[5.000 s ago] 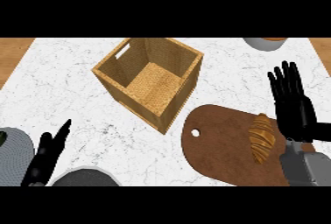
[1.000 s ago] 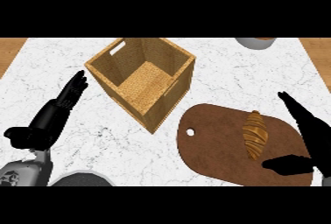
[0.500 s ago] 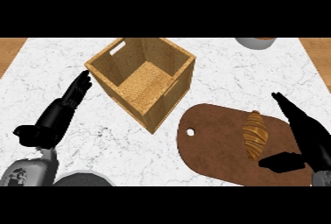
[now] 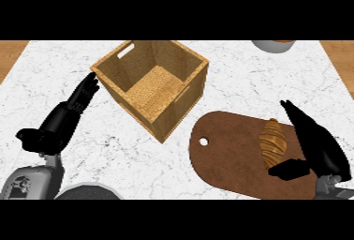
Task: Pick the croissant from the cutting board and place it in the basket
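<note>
White marble counter [image 4: 228,89] w/ thin grey veins fills most of the view, lit evenly, no hard shadows. Wood surface shows past the counter's far left corner [image 4: 12,54] and far right corner [image 4: 337,56], warm brown w/ grain. At the counter's far edge, right of centre, sits part of a grey round vessel [image 4: 274,45], cut off by the view's edge.
</note>
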You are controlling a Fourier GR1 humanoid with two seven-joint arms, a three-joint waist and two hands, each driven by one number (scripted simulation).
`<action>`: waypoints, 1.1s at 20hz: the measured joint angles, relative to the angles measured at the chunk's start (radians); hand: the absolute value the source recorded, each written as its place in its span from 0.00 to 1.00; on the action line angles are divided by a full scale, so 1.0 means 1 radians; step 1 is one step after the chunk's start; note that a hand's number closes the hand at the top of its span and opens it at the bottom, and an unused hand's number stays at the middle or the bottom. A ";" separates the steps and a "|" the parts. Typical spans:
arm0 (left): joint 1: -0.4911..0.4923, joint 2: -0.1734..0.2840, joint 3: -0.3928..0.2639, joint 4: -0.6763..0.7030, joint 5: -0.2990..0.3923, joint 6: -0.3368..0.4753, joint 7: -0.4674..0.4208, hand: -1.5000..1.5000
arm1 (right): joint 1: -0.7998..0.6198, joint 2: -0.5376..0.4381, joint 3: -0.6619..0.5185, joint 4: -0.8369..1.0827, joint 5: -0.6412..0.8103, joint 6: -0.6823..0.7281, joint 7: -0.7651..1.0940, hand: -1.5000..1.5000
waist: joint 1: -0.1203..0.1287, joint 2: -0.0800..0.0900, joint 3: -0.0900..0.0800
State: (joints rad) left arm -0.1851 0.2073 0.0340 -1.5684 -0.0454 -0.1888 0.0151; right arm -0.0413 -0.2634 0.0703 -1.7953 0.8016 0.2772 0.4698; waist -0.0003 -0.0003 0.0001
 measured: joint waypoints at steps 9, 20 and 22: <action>0.020 -0.008 0.019 -0.019 -0.004 -0.030 0.001 0.50 | -0.018 0.041 -0.005 0.148 0.067 -0.047 -0.044 0.00 | 0.001 0.000 0.000; 0.015 -0.021 0.037 -0.034 -0.015 -0.040 0.017 0.50 | -0.042 0.053 -0.030 0.245 0.057 -0.001 -0.093 1.00 | 0.000 -0.002 -0.002; 0.018 -0.023 0.039 -0.040 -0.016 -0.040 0.024 0.50 | -0.041 0.047 -0.020 0.252 0.066 0.013 -0.101 1.00 | 0.000 -0.003 -0.004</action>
State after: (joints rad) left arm -0.1675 0.1840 0.0732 -1.6083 -0.0616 -0.2283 0.0396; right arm -0.0823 -0.2160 0.0499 -1.5437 0.8679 0.2901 0.3688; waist 0.0000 -0.0034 -0.0039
